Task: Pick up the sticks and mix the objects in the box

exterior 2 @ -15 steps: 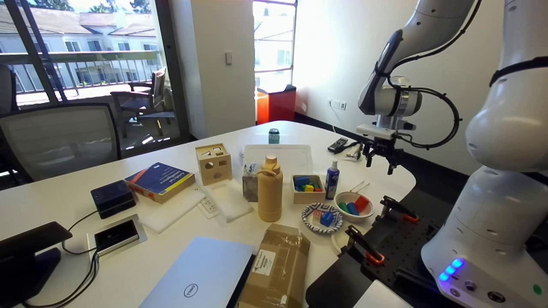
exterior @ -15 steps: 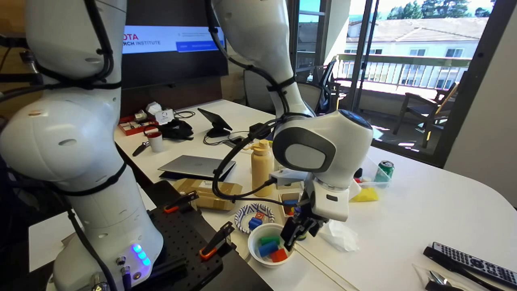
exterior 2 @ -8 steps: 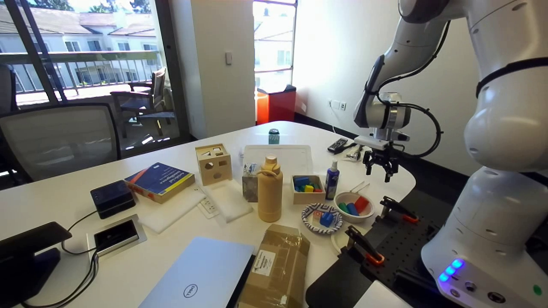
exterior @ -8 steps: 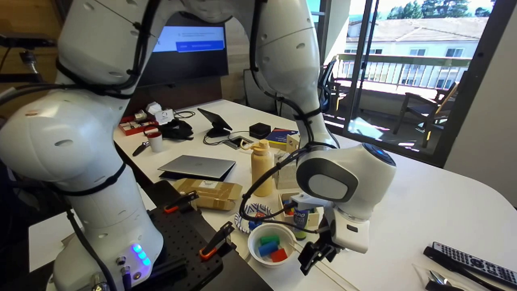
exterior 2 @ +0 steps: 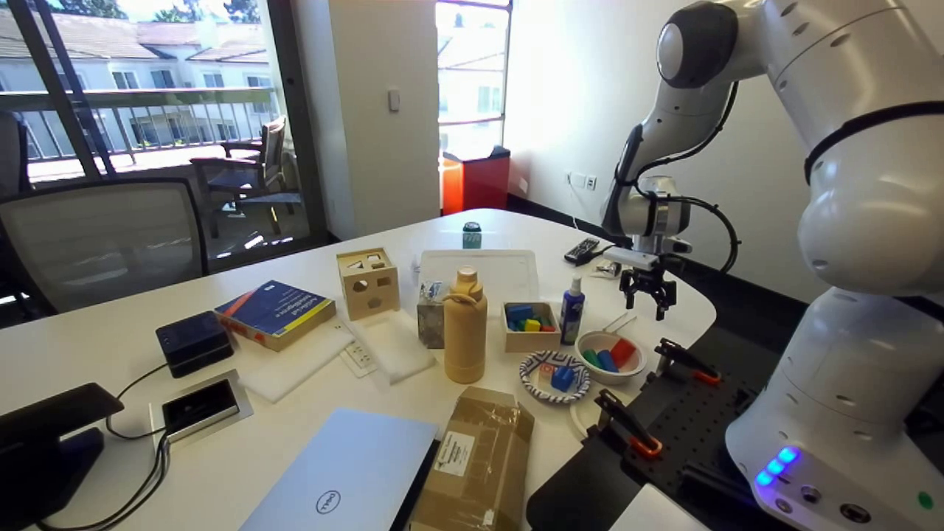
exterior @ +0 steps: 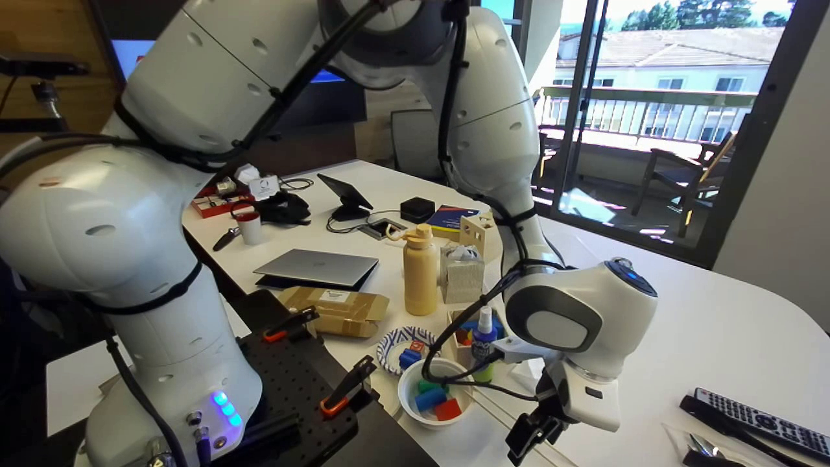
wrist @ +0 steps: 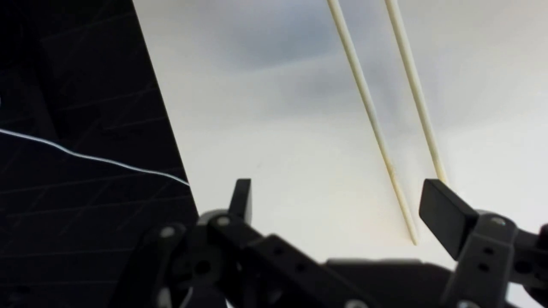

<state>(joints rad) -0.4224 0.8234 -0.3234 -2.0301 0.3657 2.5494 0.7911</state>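
Now the hand (exterior 2: 646, 304) hangs lower above the sticks (wrist: 367, 96).

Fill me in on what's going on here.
A robot arm seems about to pick up two pale chopsticks. Its open tool hangs above the table, gripping nothing. The chopsticks run toward a white bowl of colourful blocks; a small tan box holding more blocks stands nearby.

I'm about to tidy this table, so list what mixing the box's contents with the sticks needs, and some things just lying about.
For the job:
sticks
box
blocks in the box
gripper, open

Lying about:
laptop
water bottle
book
can
remote control
mug
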